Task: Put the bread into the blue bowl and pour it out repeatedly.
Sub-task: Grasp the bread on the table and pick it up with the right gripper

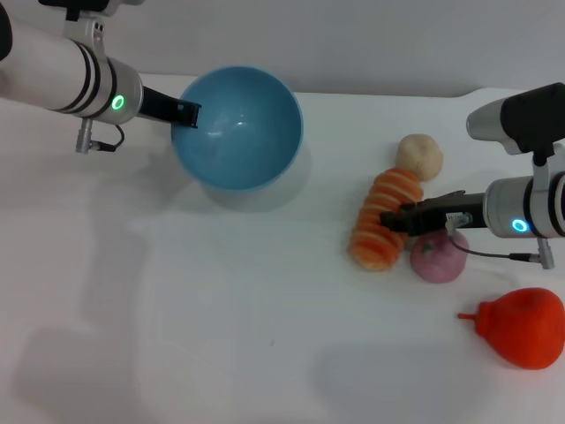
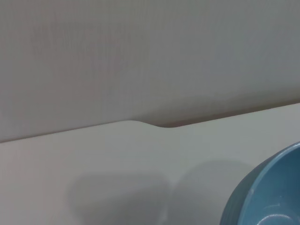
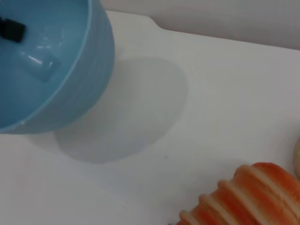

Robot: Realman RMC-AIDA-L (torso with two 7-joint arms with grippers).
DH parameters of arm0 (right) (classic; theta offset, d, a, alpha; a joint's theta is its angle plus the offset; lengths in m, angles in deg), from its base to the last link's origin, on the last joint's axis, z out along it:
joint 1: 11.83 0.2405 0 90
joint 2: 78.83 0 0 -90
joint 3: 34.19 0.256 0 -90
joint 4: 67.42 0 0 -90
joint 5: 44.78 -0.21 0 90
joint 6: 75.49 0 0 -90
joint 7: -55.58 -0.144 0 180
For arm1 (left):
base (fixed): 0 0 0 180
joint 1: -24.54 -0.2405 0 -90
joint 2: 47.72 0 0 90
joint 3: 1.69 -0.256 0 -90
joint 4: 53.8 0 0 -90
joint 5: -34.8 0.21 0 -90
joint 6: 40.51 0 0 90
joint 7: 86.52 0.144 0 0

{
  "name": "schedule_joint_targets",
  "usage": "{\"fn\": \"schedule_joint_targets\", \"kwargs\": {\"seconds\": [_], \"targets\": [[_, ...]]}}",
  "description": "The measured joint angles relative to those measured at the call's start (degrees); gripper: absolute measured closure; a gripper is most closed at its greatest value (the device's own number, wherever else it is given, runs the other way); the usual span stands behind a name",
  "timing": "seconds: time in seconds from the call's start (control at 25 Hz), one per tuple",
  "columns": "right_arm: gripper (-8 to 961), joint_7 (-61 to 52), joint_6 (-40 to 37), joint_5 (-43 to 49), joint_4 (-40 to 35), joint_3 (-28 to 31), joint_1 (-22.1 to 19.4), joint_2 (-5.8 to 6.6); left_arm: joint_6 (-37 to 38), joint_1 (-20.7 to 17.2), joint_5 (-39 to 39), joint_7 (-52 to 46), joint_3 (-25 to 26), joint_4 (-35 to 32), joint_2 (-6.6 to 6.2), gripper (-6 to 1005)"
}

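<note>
White worktop (image 1: 221, 336) under a pale wall, with 5 loose things on it. At far left, blue bowl (image 1: 237, 128) tipped with its hollow facing up and toward the camera, lifted at one side; left hand (image 1: 184, 113) clamped on its near-left rim, 1 dark finger showing inside the hollow in the right wrist view. At right, bread (image 1: 383, 219) lying flat on the worktop, striped side up, well apart from the bowl, with a small beige bun (image 1: 418, 155) just beyond its far end and a pink round piece (image 1: 438, 256) touching or nearly touching its near side. Right hand (image 1: 397, 218) reaching in from the right, dark fingers laid across the loaf's middle; cannot tell whether closed on it or only resting around it, and no lift visible yet. Step in hand, by judgement: taking the loaf. Best done by gripping across the narrow width at mid-length so neither end droops, squeezing gently since the ridges look soft, then rising straight up before travelling, to avoid nudging the bun or the pink piece. Worth keeping the bowl steady and its mouth turned up for the drop. Red pear-shaped piece (image 1: 521, 327) near the right edge, out of the way.
</note>
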Motion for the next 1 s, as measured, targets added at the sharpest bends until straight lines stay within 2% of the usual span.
{"fn": "schedule_joint_targets", "kwargs": {"seconds": [0.76, 1.0], "targets": [[612, 0.4, 5.0, -4.1, 3.1, -2.9, 0.3, -0.17, 0.4, 0.4, 0.0, 0.1, -0.7, -0.1, -0.02, 999], [688, 0.8, 5.3, -4.2, 3.6, -3.7, 0.3, -0.16, 0.2, 0.2, -0.1, 0.1, -0.7, 0.0, -0.02, 999]]}}
